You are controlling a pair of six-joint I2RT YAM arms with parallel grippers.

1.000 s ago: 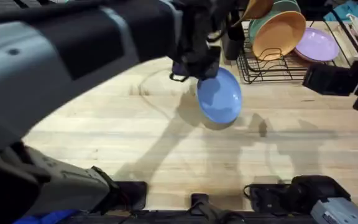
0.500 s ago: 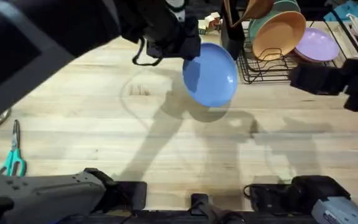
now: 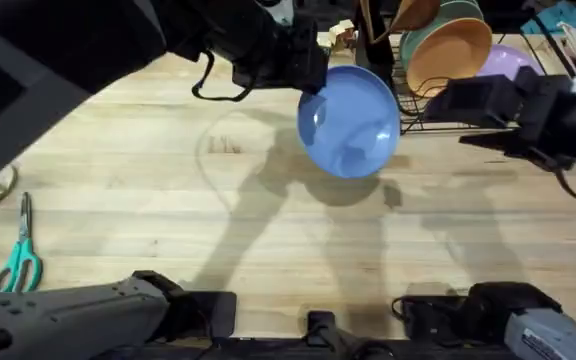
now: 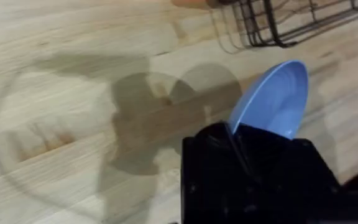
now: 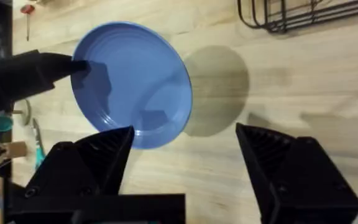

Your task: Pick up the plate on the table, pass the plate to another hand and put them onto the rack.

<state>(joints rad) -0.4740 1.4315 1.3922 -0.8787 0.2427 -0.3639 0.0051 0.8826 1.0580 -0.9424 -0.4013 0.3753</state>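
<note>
Plate: I see the light-blue plate (image 3: pixel 349 121) lifted clear of the table (image 3: pixel 268 230), upper centre of the overhead frame, tilted, its shadow on the wood below.
Left gripper: my left gripper (image 3: pixel 306 82) is clamped on the plate's left rim; from the left wrist view the plate (image 4: pixel 272 102) rises edge-on out of the black fingers.
Right gripper: my right gripper (image 5: pixel 185 146) has its fingers spread wide, with nothing between them, and the plate (image 5: pixel 132 84) sits just beyond them, untouched.
Right arm: it reaches in from the right edge of the overhead frame, near the plate.
Rack: the black wire rack (image 3: pixel 438 105) sits upper right, holding an orange bowl (image 3: pixel 450 55) and a lilac plate (image 3: pixel 503 60).
Table extras: scissors (image 3: pixel 18 250) lie at the left edge.
</note>
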